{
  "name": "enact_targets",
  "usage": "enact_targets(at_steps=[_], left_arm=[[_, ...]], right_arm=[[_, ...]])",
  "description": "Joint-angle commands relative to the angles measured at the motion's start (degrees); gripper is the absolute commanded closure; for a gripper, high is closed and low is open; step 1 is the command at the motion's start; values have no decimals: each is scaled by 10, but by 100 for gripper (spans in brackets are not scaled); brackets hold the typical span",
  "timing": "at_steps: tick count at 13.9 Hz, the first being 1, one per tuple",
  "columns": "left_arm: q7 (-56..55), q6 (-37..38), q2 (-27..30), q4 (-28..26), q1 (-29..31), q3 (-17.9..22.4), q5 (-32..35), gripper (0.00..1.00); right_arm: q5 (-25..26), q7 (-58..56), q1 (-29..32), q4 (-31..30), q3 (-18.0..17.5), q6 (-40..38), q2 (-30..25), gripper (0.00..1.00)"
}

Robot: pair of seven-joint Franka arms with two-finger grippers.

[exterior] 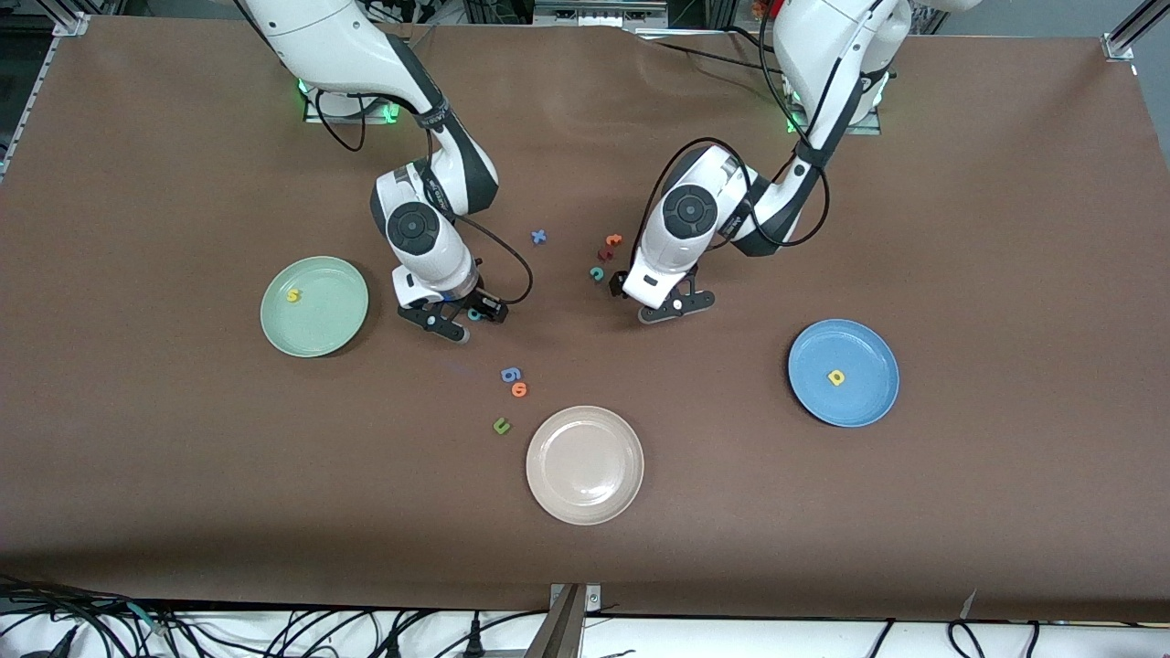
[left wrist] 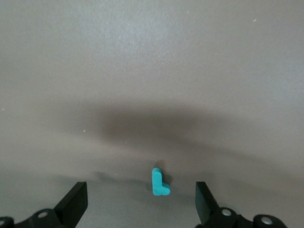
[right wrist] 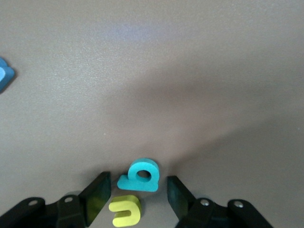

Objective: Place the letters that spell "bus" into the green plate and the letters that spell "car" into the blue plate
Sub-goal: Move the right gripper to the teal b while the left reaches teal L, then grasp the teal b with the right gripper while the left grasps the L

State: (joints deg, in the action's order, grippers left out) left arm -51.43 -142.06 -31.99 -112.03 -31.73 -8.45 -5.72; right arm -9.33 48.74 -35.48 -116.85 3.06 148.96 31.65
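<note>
Here the right tool (right wrist: 137, 197) stands part open around the teal b (right wrist: 140, 175) and yellow u (right wrist: 126, 210) on the surface (exterior: 960, 228), near the green plate (exterior: 343, 315) holding the s (exterior: 292, 295). The left tool (left wrist: 141, 202) is spread wide, empty, over the teal r (left wrist: 159, 182); the blue plate (exterior: 868, 407) holds the a (exterior: 835, 376).

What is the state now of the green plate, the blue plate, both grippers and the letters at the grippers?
green plate: holds the yellow s.
blue plate: holds the yellow a.
left gripper: open, low over the teal r.
teal r: flat on the table, untouched.
right gripper: open, fingers either side of the teal b.
teal b: on the table, not yet gripped.
yellow u: on the table beside the teal b.
</note>
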Motion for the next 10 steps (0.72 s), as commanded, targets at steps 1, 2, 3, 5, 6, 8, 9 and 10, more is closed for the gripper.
enact_targets(at_steps=[1, 2, 3, 5, 6, 8, 9, 10], left_arm=[[-15, -22, 12, -27, -15, 5, -11, 0], [-18, -23, 10, -26, -16, 5, -10, 0], [-19, -25, 7, -25, -16, 5, -10, 1], [-36, -34, 2, -24, -24, 5, -10, 3], [-44, -44, -3, -24, -32, 6, -10, 6], [-46, -52, -11, -21, -31, 6, -10, 15], [-46, -52, -13, -21, -32, 6, -10, 20], [-46, -52, -13, -21, -33, 6, -10, 25]], right_arm=[[3, -27, 1, 7, 1, -10, 3, 41], [3, -29, 1, 7, 2, -11, 3, 41], [4, -30, 1, 7, 2, -11, 3, 41], [5, -36, 2, 9, 2, -11, 3, 41], [5, -36, 2, 10, 3, -11, 3, 41], [5, -38, 4, 10, 3, -12, 3, 41], [6, -38, 7, 13, 3, -13, 3, 41], [5, -37, 7, 14, 3, -19, 3, 41]])
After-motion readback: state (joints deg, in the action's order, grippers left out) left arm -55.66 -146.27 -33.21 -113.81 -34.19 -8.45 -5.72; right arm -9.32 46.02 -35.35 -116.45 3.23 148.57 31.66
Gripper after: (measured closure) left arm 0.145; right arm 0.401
